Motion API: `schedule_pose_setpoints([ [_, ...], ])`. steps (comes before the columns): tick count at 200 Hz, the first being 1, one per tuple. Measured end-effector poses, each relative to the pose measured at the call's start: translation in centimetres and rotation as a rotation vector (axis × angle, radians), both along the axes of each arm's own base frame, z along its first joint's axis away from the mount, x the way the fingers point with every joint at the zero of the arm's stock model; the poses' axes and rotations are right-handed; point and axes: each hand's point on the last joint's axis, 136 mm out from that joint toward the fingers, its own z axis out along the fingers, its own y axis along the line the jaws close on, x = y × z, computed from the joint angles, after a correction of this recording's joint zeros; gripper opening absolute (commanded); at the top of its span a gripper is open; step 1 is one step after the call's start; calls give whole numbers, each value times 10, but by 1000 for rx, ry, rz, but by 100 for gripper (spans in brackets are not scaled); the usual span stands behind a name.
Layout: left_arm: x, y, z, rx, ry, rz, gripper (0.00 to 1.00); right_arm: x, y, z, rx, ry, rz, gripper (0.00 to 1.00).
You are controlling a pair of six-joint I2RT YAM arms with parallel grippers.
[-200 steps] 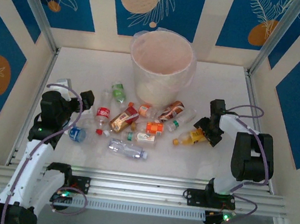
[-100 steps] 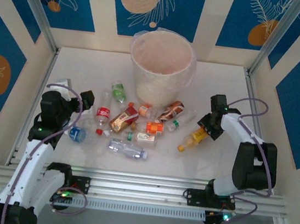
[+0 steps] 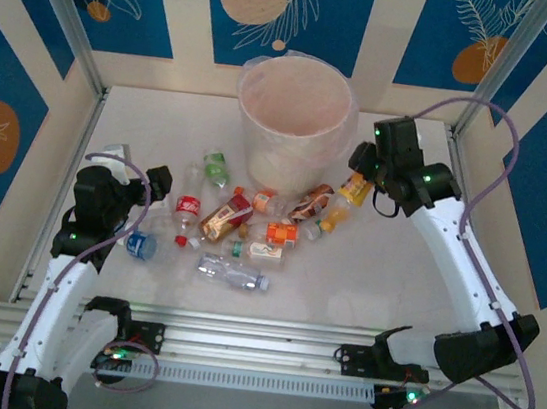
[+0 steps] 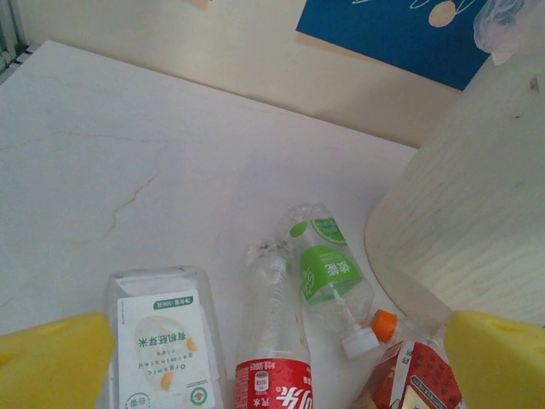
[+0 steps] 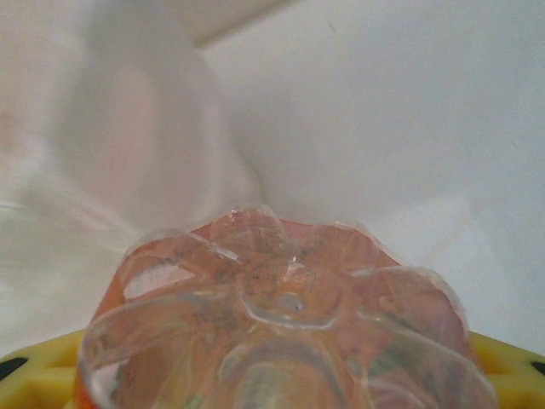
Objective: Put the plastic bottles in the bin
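One orange plastic bottle (image 3: 354, 187) pinched in the right gripper (image 3: 362, 176) beside the bin (image 3: 284, 166).
Left gripper (image 3: 158, 183) spread wide near the scattered bottles (image 3: 229, 272).

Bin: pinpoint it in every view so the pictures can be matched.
Top external: the bin stands at the back centre of the table.
Left wrist: its cream wall rises along the right edge.
Right wrist: a blurred pale shape at upper left, likely the bin, above the orange bottle.
Shared landmark: the white table.
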Motion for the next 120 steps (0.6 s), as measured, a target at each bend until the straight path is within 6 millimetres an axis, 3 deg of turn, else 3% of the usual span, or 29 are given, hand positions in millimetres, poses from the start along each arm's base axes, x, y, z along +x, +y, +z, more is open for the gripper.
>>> schedule_pose_setpoints([
  [31, -1, 0, -2, 0, 7, 0, 99, 16, 15, 69, -10, -165, 71, 58],
  [66, -1, 0, -2, 0, 8, 0, 99, 47, 30, 129, -29, -343, 120, 58],
  [86, -1, -1, -2, -2, 8, -4, 99, 67, 40, 153, -37, -426, 144, 58],
  [120, -2, -2, -4, -3, 17, -9, 100, 108, 60, 174, -38, -517, 178, 58],
])
